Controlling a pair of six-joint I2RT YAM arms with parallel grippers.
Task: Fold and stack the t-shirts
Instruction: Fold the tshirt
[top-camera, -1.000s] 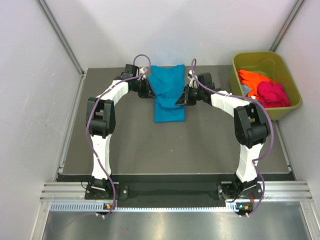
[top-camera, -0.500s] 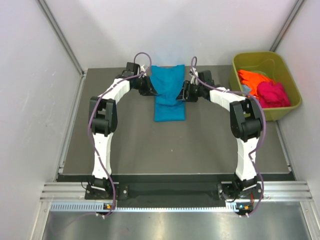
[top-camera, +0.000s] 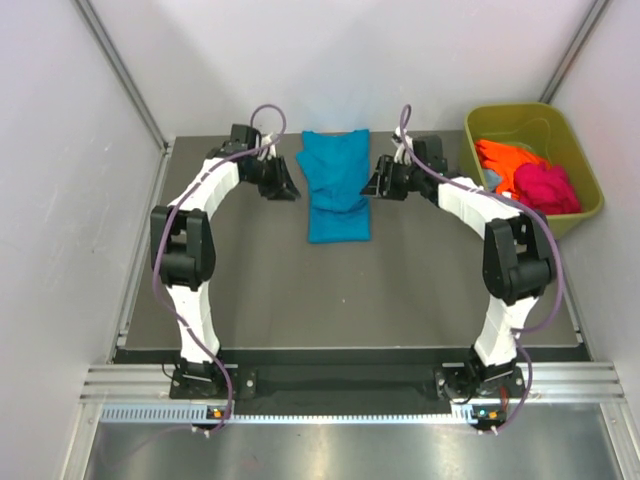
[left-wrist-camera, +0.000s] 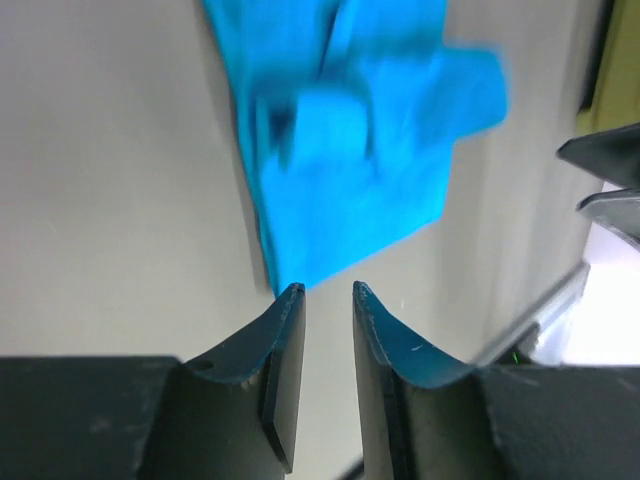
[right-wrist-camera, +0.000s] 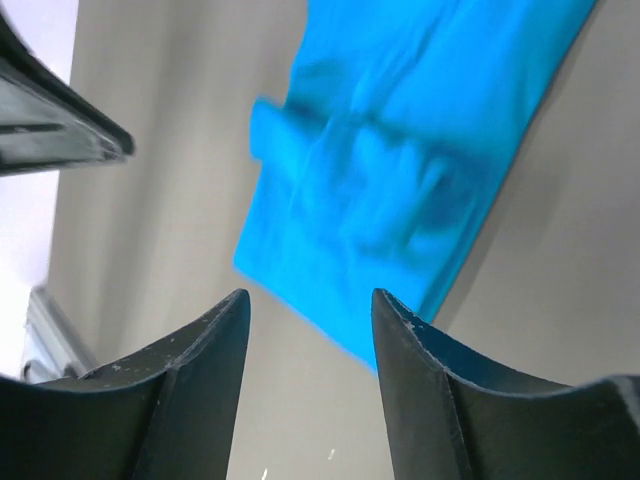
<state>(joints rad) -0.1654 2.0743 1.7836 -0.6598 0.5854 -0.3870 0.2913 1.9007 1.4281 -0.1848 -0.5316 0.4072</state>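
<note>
A teal-blue t-shirt (top-camera: 335, 195) lies folded in a narrow strip at the back middle of the dark table, with nothing holding it. My left gripper (top-camera: 283, 186) sits just left of it. Its jaws stand a little apart with nothing between them, and the shirt (left-wrist-camera: 350, 130) lies ahead of the gripper (left-wrist-camera: 328, 292). My right gripper (top-camera: 377, 186) sits just right of the shirt. In the right wrist view that gripper (right-wrist-camera: 310, 298) is half open and empty above the shirt's edge (right-wrist-camera: 400, 170). An orange t-shirt (top-camera: 503, 158) and a magenta-pink t-shirt (top-camera: 546, 188) lie crumpled in the tub.
The olive-green plastic tub (top-camera: 520, 108) stands at the back right corner of the table. White walls close in the table on the left, back and right. Both arm bases are bolted at the near edge.
Both grippers opened, let go of the teal shirt and drew back outward, the left to the left and the right to the right. The shirt stays folded on the table.
</note>
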